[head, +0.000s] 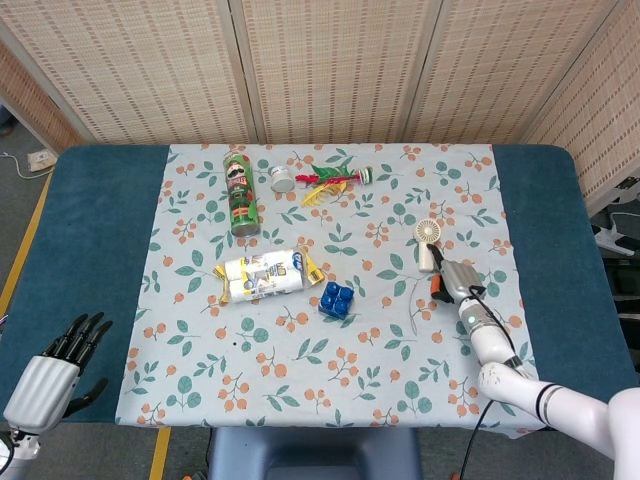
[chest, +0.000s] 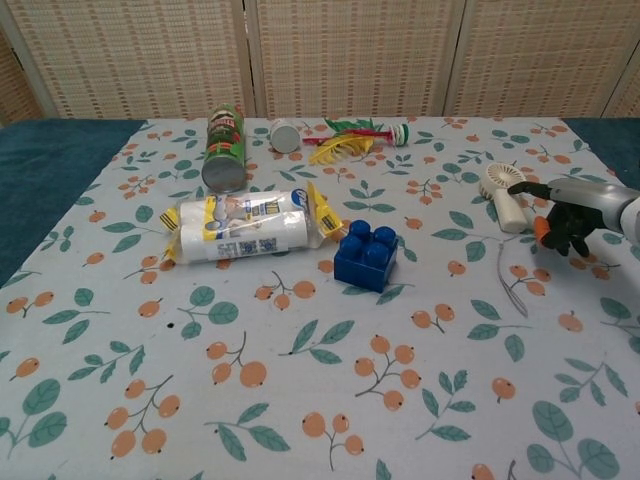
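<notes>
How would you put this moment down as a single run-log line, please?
right hand: touches white handheld fan, hold unclear | left hand: open, off the table edge | blue brick: beside wrapped pack

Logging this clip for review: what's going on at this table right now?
The right hand is at the small white handheld fan on the floral tablecloth, its index finger touching the handle; whether it grips it is unclear. The left hand hangs off the table's near left corner, holding nothing, fingers apart. A blue toy brick and a chip can lie apart from both hands.
</notes>
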